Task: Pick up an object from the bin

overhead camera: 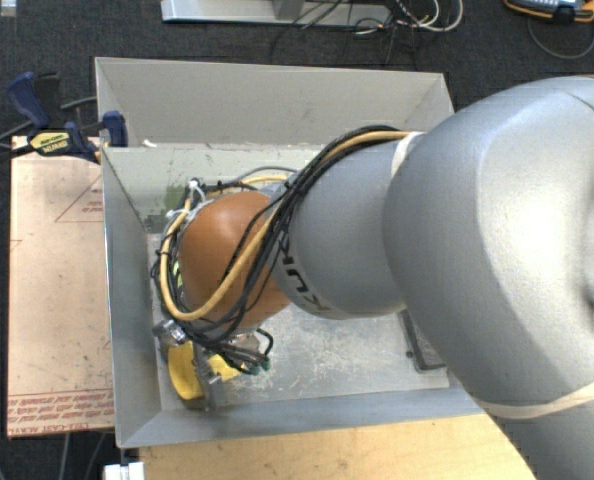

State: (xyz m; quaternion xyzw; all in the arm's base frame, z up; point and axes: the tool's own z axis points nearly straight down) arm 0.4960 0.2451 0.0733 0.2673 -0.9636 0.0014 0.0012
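You have the end effector (217, 368) low in the bin (127, 268). A yellow curved thing (182, 375) lies just beside it, view-left, long axis running alongside it. I can't tell whether the end effector is spread or pinching.

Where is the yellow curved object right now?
In the camera view, the yellow curved object lies in the lower-left corner of the grey metal bin, left of the gripper, below the orange wrist cover.

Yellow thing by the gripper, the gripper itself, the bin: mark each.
yellow thing (182, 378), camera view, its lower left part.
gripper (217, 364), camera view, its metal tip.
bin (127, 288), camera view, bare left wall.
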